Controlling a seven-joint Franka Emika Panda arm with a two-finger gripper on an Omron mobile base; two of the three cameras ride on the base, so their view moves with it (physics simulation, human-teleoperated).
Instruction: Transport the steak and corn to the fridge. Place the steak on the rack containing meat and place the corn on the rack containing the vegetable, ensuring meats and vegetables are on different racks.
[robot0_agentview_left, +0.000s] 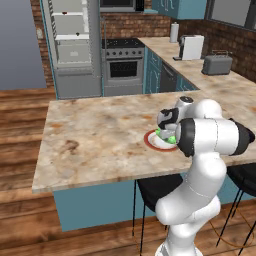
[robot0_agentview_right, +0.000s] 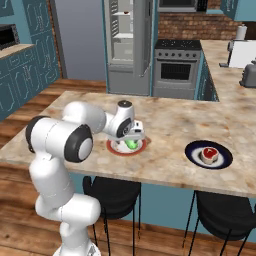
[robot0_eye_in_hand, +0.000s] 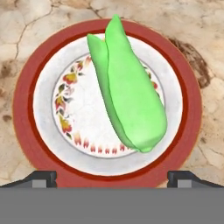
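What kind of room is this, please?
Most likely a home kitchen: a tall grey fridge stands open beside a steel oven, and a stone-patterned counter with black stools holds a red-rimmed plate carrying a light-green corn ear.

Even bright rendered light, soft shadows, no glare, slightly lo-res.

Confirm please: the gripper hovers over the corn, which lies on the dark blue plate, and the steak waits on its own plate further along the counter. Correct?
Not quite. The corn lies on a red-rimmed white plate, as the hand view shows. The dark blue plate carries the steak, seen in the right base view. The gripper does hover over the corn.
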